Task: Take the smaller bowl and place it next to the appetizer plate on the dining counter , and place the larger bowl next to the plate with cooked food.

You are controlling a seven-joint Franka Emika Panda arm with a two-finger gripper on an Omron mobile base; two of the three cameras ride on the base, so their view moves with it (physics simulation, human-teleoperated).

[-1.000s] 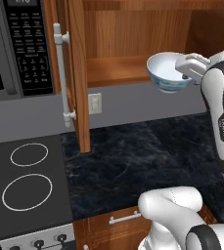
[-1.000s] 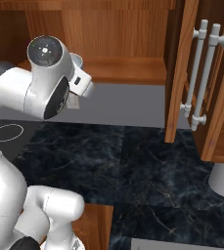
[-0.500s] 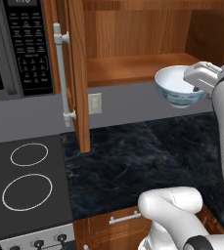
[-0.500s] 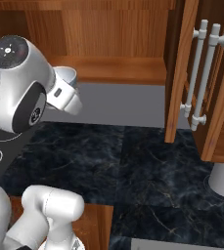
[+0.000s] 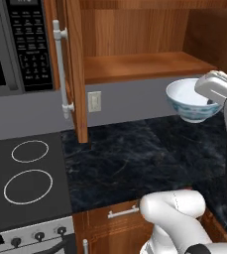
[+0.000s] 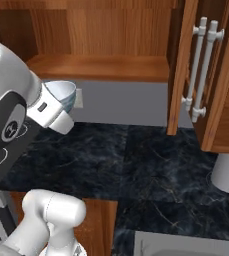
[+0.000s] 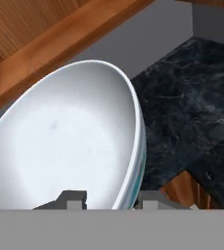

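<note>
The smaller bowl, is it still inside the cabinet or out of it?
Out. The smaller bowl hangs in the air over the dark worktop, below and in front of the cabinet shelf, its rim between the fingers.

No legible text, brand or number appears in any view. The microwave control panel (image 5: 31, 47) carries rows of small white key markings — too blurred to read. The stove knobs (image 5: 38, 239) and the wall outlet (image 5: 94, 101) bear no readable label.

Open wooden cabinet (image 5: 135, 39) above dark marble tabletop (image 5: 135, 158); microwave (image 5: 16, 44) and stovetop (image 5: 26, 178) left; wall outlet (image 5: 94, 101) between.
</note>
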